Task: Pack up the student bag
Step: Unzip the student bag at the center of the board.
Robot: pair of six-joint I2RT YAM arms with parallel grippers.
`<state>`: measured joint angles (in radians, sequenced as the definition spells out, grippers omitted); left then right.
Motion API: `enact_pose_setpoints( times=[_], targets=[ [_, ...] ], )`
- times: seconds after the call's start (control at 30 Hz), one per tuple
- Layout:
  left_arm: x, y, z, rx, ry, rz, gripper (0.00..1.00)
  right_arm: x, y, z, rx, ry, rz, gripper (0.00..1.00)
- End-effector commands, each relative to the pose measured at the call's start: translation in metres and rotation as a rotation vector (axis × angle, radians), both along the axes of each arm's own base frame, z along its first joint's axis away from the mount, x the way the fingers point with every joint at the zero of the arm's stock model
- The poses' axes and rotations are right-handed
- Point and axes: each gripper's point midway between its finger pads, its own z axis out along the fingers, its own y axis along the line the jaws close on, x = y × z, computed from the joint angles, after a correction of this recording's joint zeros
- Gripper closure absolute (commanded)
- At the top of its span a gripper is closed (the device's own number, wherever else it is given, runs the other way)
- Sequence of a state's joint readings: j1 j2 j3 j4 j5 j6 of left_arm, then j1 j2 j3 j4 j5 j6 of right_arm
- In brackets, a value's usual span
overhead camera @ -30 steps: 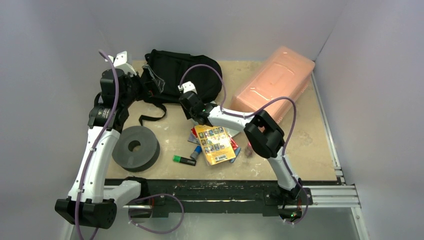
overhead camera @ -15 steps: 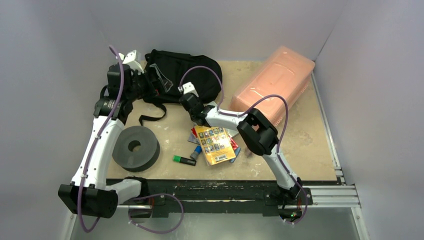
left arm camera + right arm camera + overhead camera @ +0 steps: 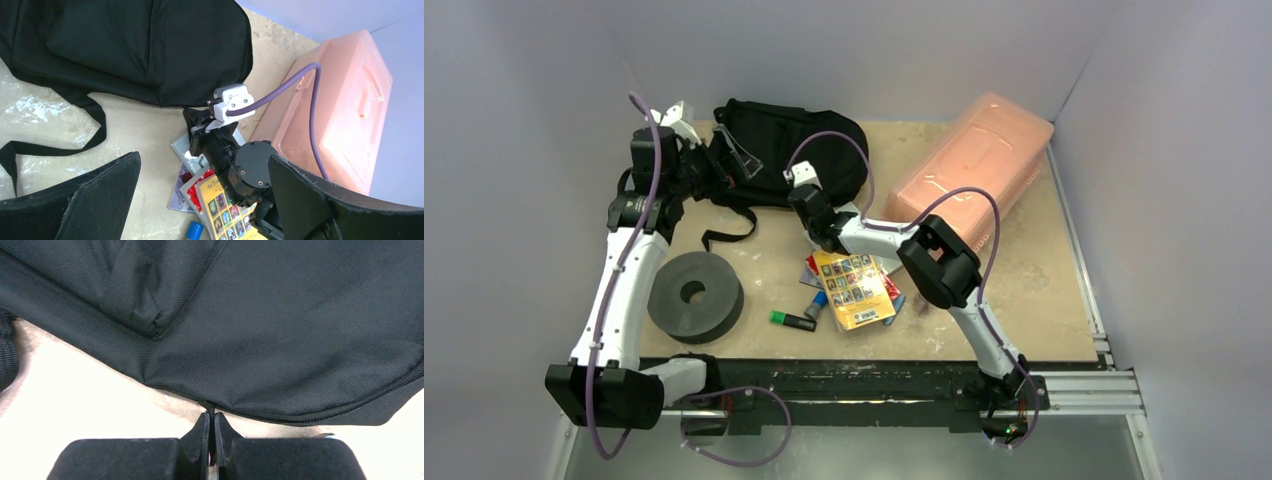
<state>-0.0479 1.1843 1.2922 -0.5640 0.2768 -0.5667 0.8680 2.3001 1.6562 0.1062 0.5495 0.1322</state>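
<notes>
Two arms worked at the student bag (image 3: 769,130) on the far left of the tabletop (image 3: 1024,290).
It lay flat, its right end near a pink box (image 3: 969,165). By the bag's left end, the left end effector (image 3: 204,157) hung with its fingers (image 3: 90,200) spread wide and nothing held between them. The right end effector (image 3: 210,422) sat low at the bag's near edge, pressed together on a small black tab (image 3: 208,407) at the seam. A grey foam ring (image 3: 694,295), a yellow booklet (image 3: 854,290) and a green marker (image 3: 792,320) lay nearer the arm bases.
</notes>
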Motion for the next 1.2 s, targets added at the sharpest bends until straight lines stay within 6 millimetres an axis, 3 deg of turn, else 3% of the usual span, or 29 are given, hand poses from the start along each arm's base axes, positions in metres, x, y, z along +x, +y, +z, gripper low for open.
enact_pose_setpoints(
  times=[0.0, 0.17, 0.27, 0.33, 0.53, 0.73, 0.9, 1.17],
  targets=[
    [0.008, -0.006, 0.007, -0.068, -0.009, -0.012, 0.00, 0.012, 0.010, 0.041, 0.097, -0.052, 0.010, 1.00],
    [0.024, -0.020, -0.035, -0.210, 0.152, -0.028, 0.03, -0.001, 0.011, 0.078, 0.167, -0.078, 0.089, 1.00],
    [0.038, -0.032, -0.065, -0.337, 0.246, -0.066, 0.05, -0.006, 0.013, 0.081, 0.180, -0.056, 0.134, 1.00],
    [0.048, -0.027, -0.087, -0.422, 0.321, -0.051, 0.06, -0.009, 0.013, 0.086, 0.205, -0.051, 0.157, 1.00],
    [0.066, -0.038, -0.133, -0.585, 0.445, -0.070, 0.07, -0.015, 0.019, 0.098, 0.274, -0.029, 0.210, 1.00],
    [0.082, -0.046, -0.152, -0.679, 0.476, -0.100, 0.00, -0.015, 0.024, 0.118, 0.290, -0.066, 0.249, 1.00],
    [0.092, -0.046, -0.165, -0.684, 0.485, -0.089, 0.00, -0.016, 0.029, 0.122, 0.295, -0.073, 0.283, 1.00],
    [0.100, -0.044, -0.188, -0.638, 0.541, -0.061, 0.11, -0.021, 0.021, 0.123, 0.296, -0.085, 0.270, 1.00]
  ],
)
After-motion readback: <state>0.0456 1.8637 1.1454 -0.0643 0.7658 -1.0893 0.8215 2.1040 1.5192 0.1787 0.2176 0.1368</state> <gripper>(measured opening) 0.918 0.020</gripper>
